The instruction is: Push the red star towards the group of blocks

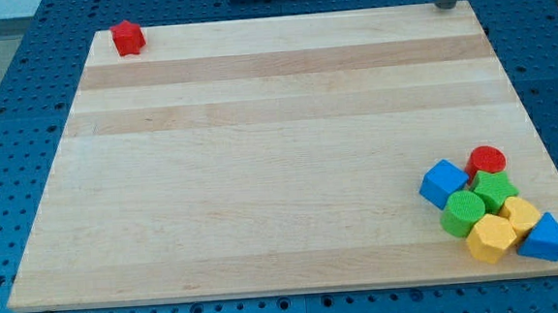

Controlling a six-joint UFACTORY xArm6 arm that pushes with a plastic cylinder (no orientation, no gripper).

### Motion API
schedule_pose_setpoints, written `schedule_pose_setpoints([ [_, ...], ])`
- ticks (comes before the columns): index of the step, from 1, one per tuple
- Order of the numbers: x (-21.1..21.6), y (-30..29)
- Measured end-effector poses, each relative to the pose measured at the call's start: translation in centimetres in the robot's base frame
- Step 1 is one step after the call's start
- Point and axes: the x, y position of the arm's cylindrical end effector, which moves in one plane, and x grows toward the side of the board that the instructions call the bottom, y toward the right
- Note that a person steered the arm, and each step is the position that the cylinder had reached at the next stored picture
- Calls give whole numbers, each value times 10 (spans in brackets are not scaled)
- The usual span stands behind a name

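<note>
One red star (128,38) sits alone at the board's (261,177) top-left corner, almost on the top edge. Opposite, in the bottom-right corner, the group is packed together: blue cube (444,182), red cylinder (487,159), green star (495,190), green cylinder (463,212), two yellow blocks (493,238) (521,215) and a blue wedge (546,238). My tip (445,7) seems to rest at the top edge towards the right corner, though the rod is cut off by the view's top, so I can't be sure. It has no jaws and holds nothing. I judge the push not yet begun. Next I'd need the tip behind the star, on its top-left side, then a long diagonal push.
</note>
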Motion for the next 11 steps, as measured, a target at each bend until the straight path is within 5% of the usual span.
schedule_pose_setpoints([
  [1,14,0],
  [2,100,-61],
  [4,213,-279],
  [6,199,-548],
  [7,184,-562],
  [8,101,-562],
  [10,-1,-562],
  [11,-2,-547],
])
